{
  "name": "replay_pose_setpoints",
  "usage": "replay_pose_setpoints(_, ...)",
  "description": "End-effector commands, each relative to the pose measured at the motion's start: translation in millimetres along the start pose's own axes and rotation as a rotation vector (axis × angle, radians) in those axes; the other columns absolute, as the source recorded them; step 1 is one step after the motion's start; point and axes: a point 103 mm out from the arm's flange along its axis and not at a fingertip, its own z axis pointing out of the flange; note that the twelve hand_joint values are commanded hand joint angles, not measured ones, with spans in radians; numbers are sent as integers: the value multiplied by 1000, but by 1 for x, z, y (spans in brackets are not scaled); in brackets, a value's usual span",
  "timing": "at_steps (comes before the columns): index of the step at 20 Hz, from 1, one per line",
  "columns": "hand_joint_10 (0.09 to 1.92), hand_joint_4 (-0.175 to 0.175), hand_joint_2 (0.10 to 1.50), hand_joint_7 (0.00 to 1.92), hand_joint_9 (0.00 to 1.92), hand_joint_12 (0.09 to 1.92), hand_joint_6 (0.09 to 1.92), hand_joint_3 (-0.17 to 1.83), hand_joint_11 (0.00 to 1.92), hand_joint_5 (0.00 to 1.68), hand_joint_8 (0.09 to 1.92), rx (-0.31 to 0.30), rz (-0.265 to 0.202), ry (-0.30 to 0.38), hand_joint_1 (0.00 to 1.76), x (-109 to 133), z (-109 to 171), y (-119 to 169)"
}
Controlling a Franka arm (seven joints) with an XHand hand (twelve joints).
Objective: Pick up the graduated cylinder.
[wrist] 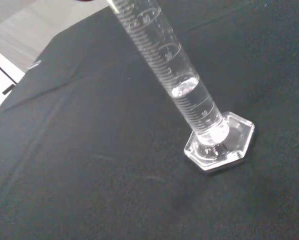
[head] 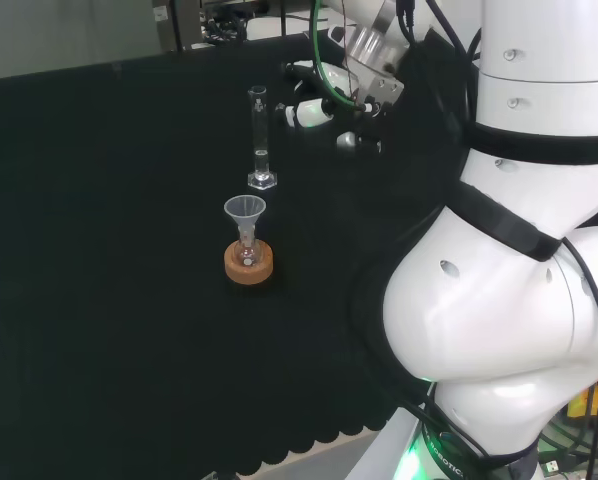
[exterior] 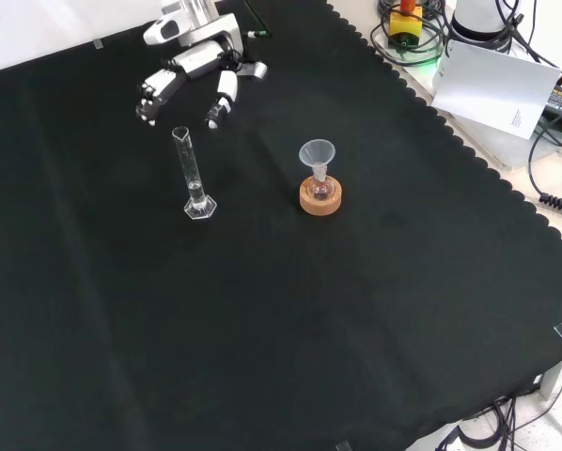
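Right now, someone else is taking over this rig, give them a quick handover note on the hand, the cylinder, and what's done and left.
Hand: open, fingers relaxed, holding nothing, hovering just beyond the graduated cylinder in the front view.
Graduated cylinder: upright on the black cloth, untouched, a little clear liquid in the bottom part.
Nearby: a small flask with a funnel on a cork ring, to the cylinder's right in the front view, apart from it.
Done: approach only.
Left: close the fingers round the cylinder and lift it.
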Motion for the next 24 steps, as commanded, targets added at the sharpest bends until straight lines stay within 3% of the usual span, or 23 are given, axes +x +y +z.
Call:
replay_pose_setpoints(1, 620, -56, 780, 262, 458, 1376, 87, 451, 141, 420, 647, -20, -42, 108, 779, -3, 18, 11)
replay_pose_setpoints(10, 606, -60, 727, 310, 538, 1347, 87, 489, 254, 495, 651, -68, -105, 225, 793, -8, 38, 20)
replay_pose_setpoints(24, 587, -56, 679, 324, 548, 1337, 87, 496, 243, 486, 651, -53, -175, 360, 861, -13, 60, 32)
